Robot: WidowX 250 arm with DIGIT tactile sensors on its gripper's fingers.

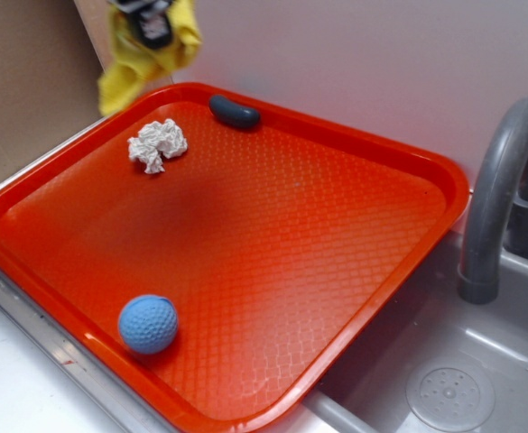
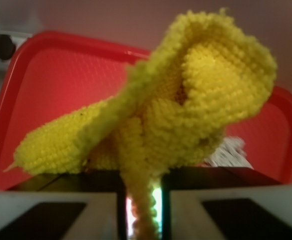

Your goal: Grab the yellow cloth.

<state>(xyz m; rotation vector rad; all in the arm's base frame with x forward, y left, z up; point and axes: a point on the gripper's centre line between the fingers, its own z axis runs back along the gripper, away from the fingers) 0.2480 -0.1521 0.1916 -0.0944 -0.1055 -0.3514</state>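
Cloth grasped and lifted; the grab looks essentially done.

Exterior: bright yellow woven cloth [image 1: 146, 56] hangs from the tool [image 1: 151, 23], above the red plastic tray's [image 1: 245, 397] far corner.
Wrist: tool [image 2: 143, 200] pads nearly closed, pinching a cloth [image 2: 185, 105] fold between them.

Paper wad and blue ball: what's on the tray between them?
Nothing: the exterior view shows bare red tray between the white paper wad and the blue ball.
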